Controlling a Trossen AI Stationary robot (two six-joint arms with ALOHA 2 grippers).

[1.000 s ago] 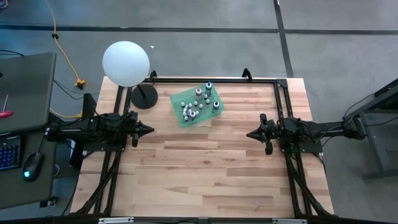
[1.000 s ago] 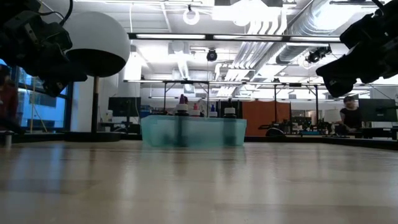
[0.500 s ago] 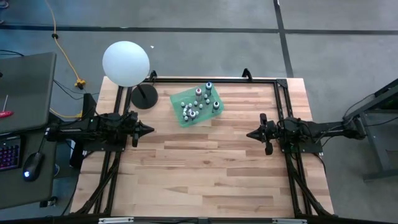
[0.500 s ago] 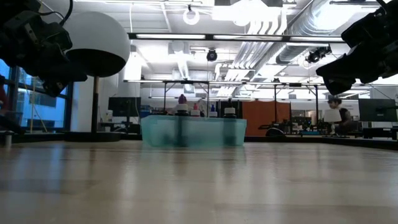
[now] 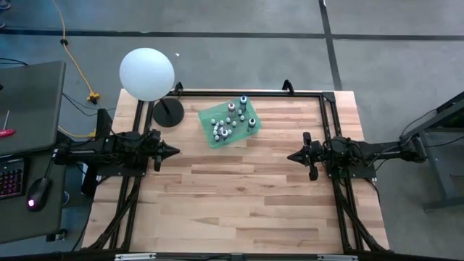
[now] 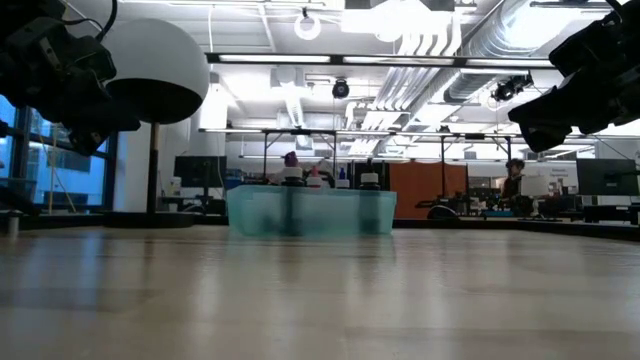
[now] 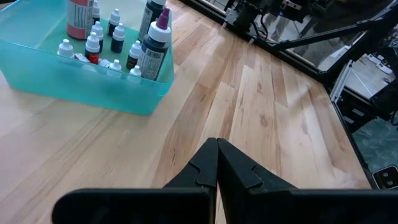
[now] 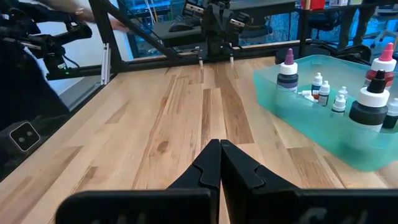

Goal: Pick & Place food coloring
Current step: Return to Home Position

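**Both Arms Parked, Bottles in Bin**

**Setting.** The wooden table (image 5: 239, 196) stands on a grey floor and carries a black rail (image 5: 250, 92) along its far edge. The low view looks across the boards into an open hall with ceiling ducts and strip lights. A person (image 6: 515, 180) sits far back among the desks. A white globe (image 5: 147, 74) on a stand with a round black base (image 5: 168, 113) occupies the far left corner of the table.

**Bin.** The green, translucent bin (image 5: 230, 125) sits at an angle on the far half of the table, just beside the base. It lies beyond the line that joins the two grippers and is well apart from both.

**Bottles.** Every one of the bottles (image 7: 92, 45) in view is inside the bin.
- The small bottles with whitish caps cluster together.
- A larger dark bottle with a purple tip (image 7: 157, 40) stands upright at the bin wall.
- A red-labelled bottle (image 7: 79, 12) stands behind the small ones.

**Left gripper.** The left gripper (image 5: 174, 152) hangs near the table's left edge, raised off the surface and pointing toward the centre. Its fingers are pressed together tip to tip and hold nothing.

**Right gripper.** The right gripper (image 5: 291, 156) hangs near the right edge, facing the left one across bare boards. It is likewise raised, with its fingers clenched together and empty.
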